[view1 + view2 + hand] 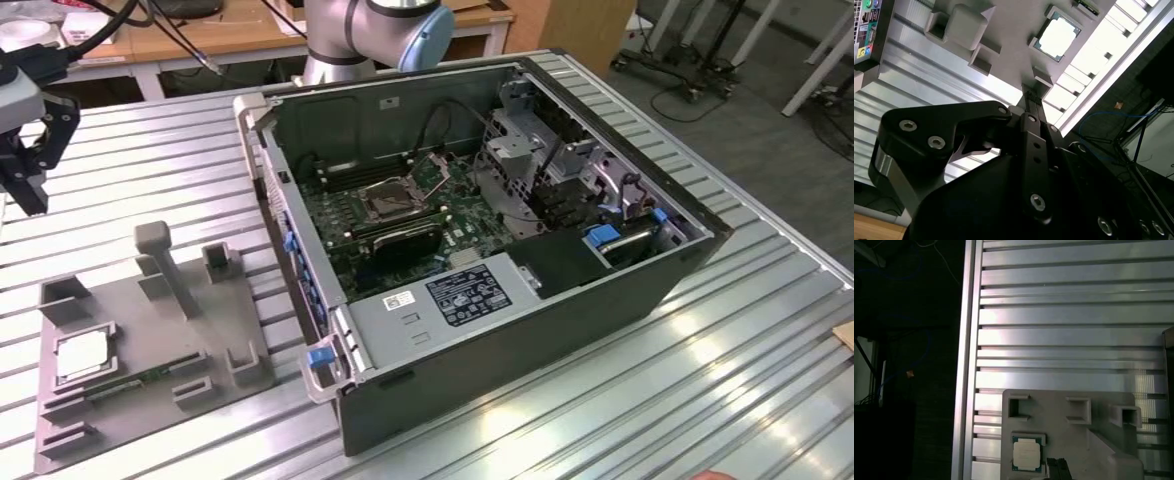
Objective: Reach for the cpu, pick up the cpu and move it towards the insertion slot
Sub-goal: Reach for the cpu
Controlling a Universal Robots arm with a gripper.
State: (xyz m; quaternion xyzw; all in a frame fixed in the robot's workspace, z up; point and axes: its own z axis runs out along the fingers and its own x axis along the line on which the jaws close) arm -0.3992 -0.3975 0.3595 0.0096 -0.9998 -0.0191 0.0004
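In the exterior view's upper left, your black gripper (pixel 30 195) hangs over the ribbed aluminium table (pixel 747 380), well apart from the silvery square cpu (pixel 83 355) in its grey plastic tray (pixel 200 345). The metal-framed insertion slot (pixel 391 200) sits mid-frame. In the second wrist view, the fingers (pixel 1031 130) are pressed together and empty. In the first wrist view, the cpu (pixel 1027 454) lies near the table's edge.

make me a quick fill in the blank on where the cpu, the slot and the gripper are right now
1. The cpu lies in a recess of the grey holder, which stands on the ___ beside the computer case.
2. The insertion slot lies ___ the computer case.
3. The gripper hangs in the air and touches nothing; the ___ is not yet picked up.
4. The narrow memory stick in the holder is ___.

Missing words: table; inside; cpu; green
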